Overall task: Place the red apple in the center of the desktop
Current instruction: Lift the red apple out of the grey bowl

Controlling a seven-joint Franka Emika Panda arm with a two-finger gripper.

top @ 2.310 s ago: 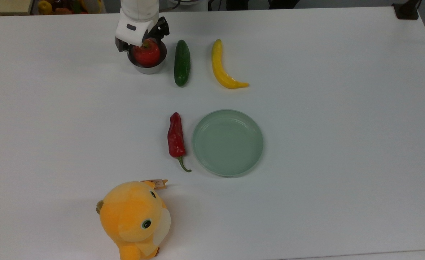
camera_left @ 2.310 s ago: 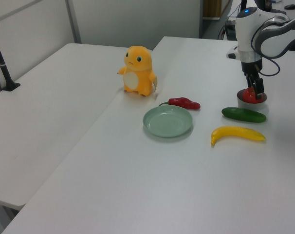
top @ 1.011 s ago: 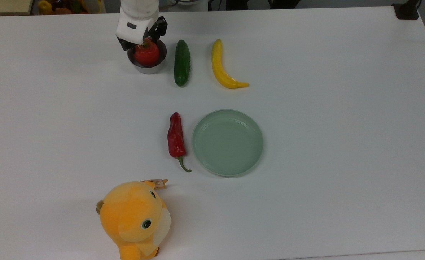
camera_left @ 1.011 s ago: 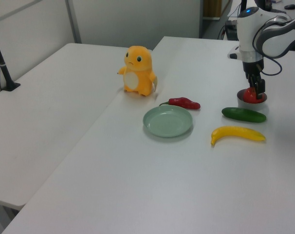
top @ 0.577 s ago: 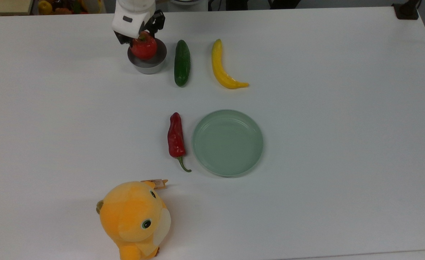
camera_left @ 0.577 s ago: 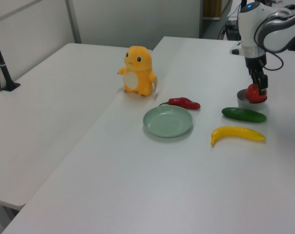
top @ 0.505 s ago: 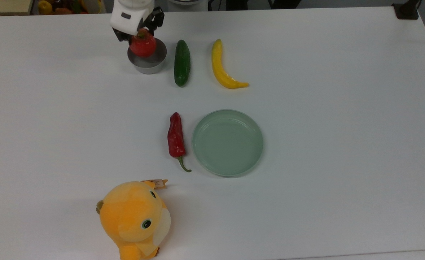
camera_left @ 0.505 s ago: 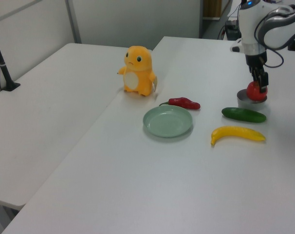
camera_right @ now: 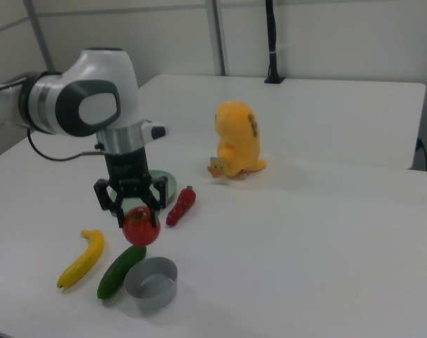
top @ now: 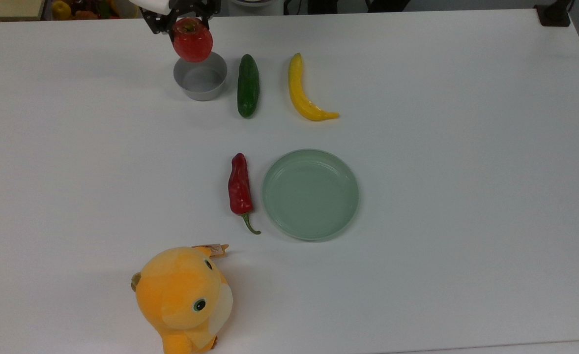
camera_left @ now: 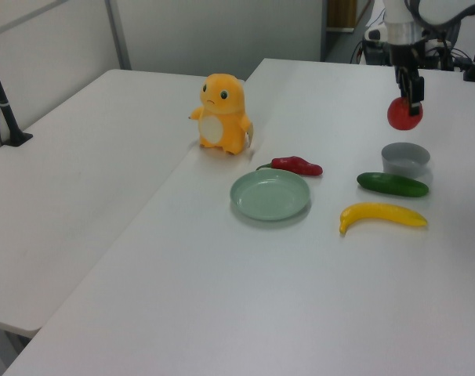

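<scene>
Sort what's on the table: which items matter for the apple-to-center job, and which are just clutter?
Job:
apple, held in the gripper above the bowl
desktop

Clutter:
grey bowl
cucumber
banana
chili
green plate
plush toy

Glossy red apple (top: pixel 192 40), matt white desktop (top: pixel 442 147), plush cloth toy (top: pixel 184 297) — smooth grey bowl (top: pixel 200 78)
</scene>
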